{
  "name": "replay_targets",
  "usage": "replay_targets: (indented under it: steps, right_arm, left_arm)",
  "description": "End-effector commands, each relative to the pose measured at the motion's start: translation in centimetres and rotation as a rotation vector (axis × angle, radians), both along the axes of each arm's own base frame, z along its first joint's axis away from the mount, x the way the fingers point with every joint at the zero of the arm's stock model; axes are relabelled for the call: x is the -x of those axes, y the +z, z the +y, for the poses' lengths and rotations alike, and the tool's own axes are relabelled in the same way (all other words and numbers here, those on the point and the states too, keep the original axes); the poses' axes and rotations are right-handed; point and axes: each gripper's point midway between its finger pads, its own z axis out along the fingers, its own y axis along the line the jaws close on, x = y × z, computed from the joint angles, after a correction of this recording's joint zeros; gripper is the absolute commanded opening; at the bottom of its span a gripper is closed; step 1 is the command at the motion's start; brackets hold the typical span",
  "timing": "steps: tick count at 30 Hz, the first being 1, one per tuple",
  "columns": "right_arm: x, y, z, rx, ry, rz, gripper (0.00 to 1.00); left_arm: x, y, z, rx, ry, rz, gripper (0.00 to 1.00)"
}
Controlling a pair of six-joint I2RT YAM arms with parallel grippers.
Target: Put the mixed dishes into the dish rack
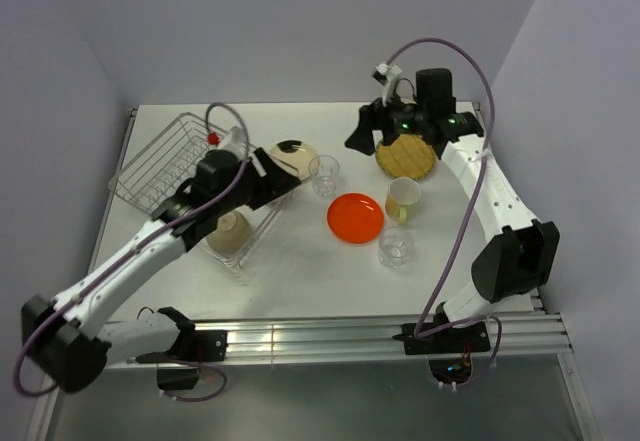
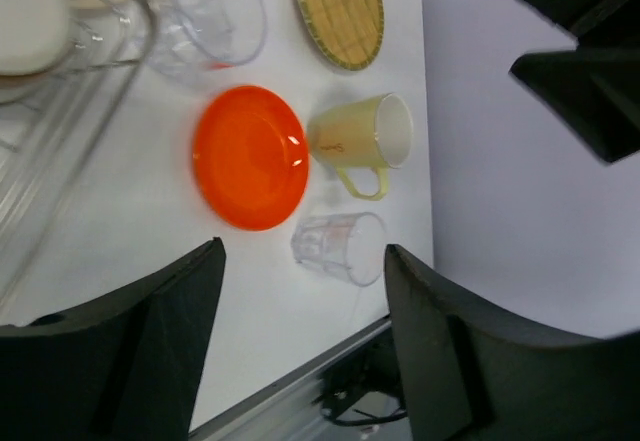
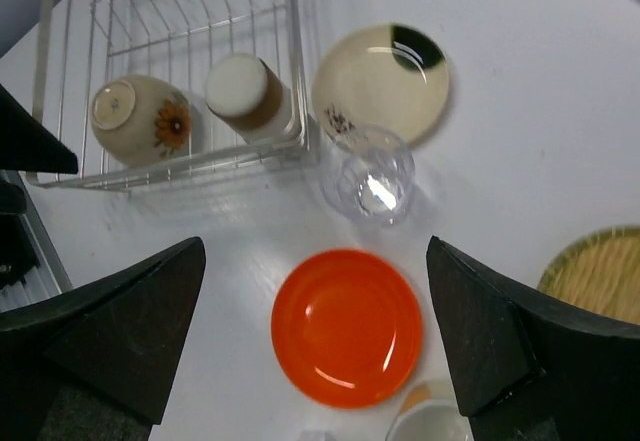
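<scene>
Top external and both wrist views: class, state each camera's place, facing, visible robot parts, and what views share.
Top external: above, behind the robot, facing down at the table; both arms show.
Left wrist: on left arm, facing down past open left gripper at orange plate.
Right wrist: on right arm, facing down past open right gripper at dish rack.
All share orange plate.

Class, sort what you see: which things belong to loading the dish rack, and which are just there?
Job: dish rack, orange plate, cream patterned plate, tan woven plate, yellow mug, clear glass, second clear glass, flowered bowl and cup already in the rack.
Just there: metal rail, purple cable.
</scene>
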Motion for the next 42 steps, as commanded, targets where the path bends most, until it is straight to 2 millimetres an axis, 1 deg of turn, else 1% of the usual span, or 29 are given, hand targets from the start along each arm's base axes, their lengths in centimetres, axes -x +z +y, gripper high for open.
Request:
replay_targets:
  steps: [1, 2, 3, 4, 5, 6, 7, 8, 9, 10, 11, 12, 13, 14, 15, 16, 18, 19, 21, 22, 23, 25, 30, 33, 34, 36, 39, 40, 42]
  right_arm:
    - [1.6, 0.6, -2.0, -0.106, 0.017, 0.035, 0.98]
    - [1.8, -0.5, -3.0, -0.113, 0.003, 0.066, 0.98]
    - [1.5, -0.3, -4.7, -0.121, -0.038, 0.054, 0.98]
    - [1.5, -0.7, -5.5, -0.125, -0.054, 0.062, 0.98]
    - [1.8, -1.6, -6.1, -0.128, -0.067, 0.083, 0.98]
    - [2.0, -1.3, -6.6, -0.136, -0.071, 0.071, 0.98]
    - [2.0, -1.5, -7.3, -0.142, -0.091, 0.075, 0.98]
    - [2.4, -2.2, -7.5, -0.144, -0.096, 0.088, 0.98]
    - [2.7, -1.8, -7.4, -0.150, -0.087, 0.074, 0.98]
    - [2.6, -1.9, -8.4, -0.158, -0.117, 0.076, 0.98]
    - [2.9, -2.4, -8.5, -0.164, -0.120, 0.087, 0.98]
    - [2.9, -2.1, -8.7, -0.170, -0.124, 0.072, 0.98]
    - [3.0, -2.1, -8.8, -0.179, -0.129, 0.075, 0.98]
    - [3.2, -2.5, -9.0, -0.183, -0.136, 0.084, 0.98]
    - [3.2, -2.4, -9.1, -0.187, -0.137, 0.079, 0.98]
    - [3.3, -2.5, -9.2, -0.192, -0.137, 0.083, 0.98]
    - [3.4, -3.0, -9.4, -0.195, -0.143, 0.093, 0.98]
    - [3.4, -3.1, -9.5, -0.196, -0.142, 0.095, 0.98]
    - [3.4, -3.4, -9.7, -0.195, -0.149, 0.101, 0.98]
    - [3.4, -3.4, -9.7, -0.197, -0.149, 0.102, 0.98]
    - [3.5, -3.4, -9.8, -0.198, -0.152, 0.103, 0.98]
    - [3.5, -3.3, -9.9, -0.200, -0.155, 0.102, 0.98]
    - [3.4, -3.6, -9.9, -0.206, -0.157, 0.108, 0.98]
    - [3.4, -3.8, -10.0, -0.211, -0.162, 0.115, 0.99]
    - [3.4, -3.9, -9.9, -0.212, -0.160, 0.118, 0.99]
    - [3.6, -4.0, -9.9, -0.212, -0.160, 0.118, 0.99]
    - [3.7, -4.1, -9.9, -0.210, -0.162, 0.118, 0.99]
    - [3.7, -4.1, -9.9, -0.210, -0.162, 0.118, 0.99]
    - [3.7, -4.1, -10.0, -0.211, -0.162, 0.118, 0.99]
  left_arm:
    - [-3.5, 0.9, -4.1, 0.026, 0.061, 0.033, 0.68]
    - [-3.6, 0.3, -5.2, 0.031, 0.071, 0.073, 0.68]
    - [-4.7, 0.7, -5.5, 0.019, 0.121, 0.085, 0.68]
    - [-5.7, -1.7, -6.4, -0.025, 0.148, 0.141, 0.62]
    - [-6.3, -2.2, -6.9, -0.008, 0.198, 0.190, 0.59]
    - [-7.6, -1.2, -7.0, 0.007, 0.274, 0.202, 0.60]
    - [-7.9, -4.2, -7.4, -0.054, 0.294, 0.281, 0.60]
    - [-8.3, -4.4, -8.1, -0.048, 0.299, 0.294, 0.60]
    - [-9.2, -3.6, -8.7, -0.035, 0.324, 0.277, 0.61]
    - [-9.1, -5.6, -9.2, -0.082, 0.339, 0.314, 0.61]
    - [-9.4, -6.0, -9.4, -0.083, 0.373, 0.335, 0.62]
    - [-10.0, -5.0, -9.8, -0.077, 0.392, 0.328, 0.62]
    - [-10.5, -6.8, -9.6, -0.128, 0.440, 0.351, 0.63]
    - [-10.0, -7.6, -9.2, -0.172, 0.464, 0.391, 0.64]
    - [-10.4, -6.9, -9.5, -0.168, 0.484, 0.393, 0.64]
    - [-10.6, -8.4, -9.4, -0.208, 0.508, 0.414, 0.65]
    - [-11.0, -8.5, -9.7, -0.220, 0.508, 0.412, 0.65]
    - [-11.2, -9.4, -9.8, -0.229, 0.518, 0.420, 0.65]
    - [-11.6, -9.9, -9.7, -0.241, 0.538, 0.421, 0.64]
    - [-11.5, -11.2, -9.4, -0.269, 0.569, 0.447, 0.64]
    - [-11.8, -10.9, -9.4, -0.263, 0.594, 0.451, 0.64]
    - [-11.8, -12.3, -9.2, -0.311, 0.607, 0.467, 0.63]
    - [-12.8, -13.2, -10.3, -0.315, 0.581, 0.449, 0.62]
    - [-13.5, -14.2, -10.3, -0.343, 0.598, 0.449, 0.61]
    - [-13.6, -15.2, -10.1, -0.364, 0.609, 0.459, 0.60]
    - [-13.9, -15.4, -10.4, -0.365, 0.598, 0.452, 0.56]
    - [-14.0, -16.3, -10.8, -0.370, 0.578, 0.456, 0.44]
    - [-14.1, -16.4, -10.9, -0.368, 0.577, 0.456, 0.37]
    - [-14.2, -16.7, -11.1, -0.365, 0.564, 0.455, 0.30]
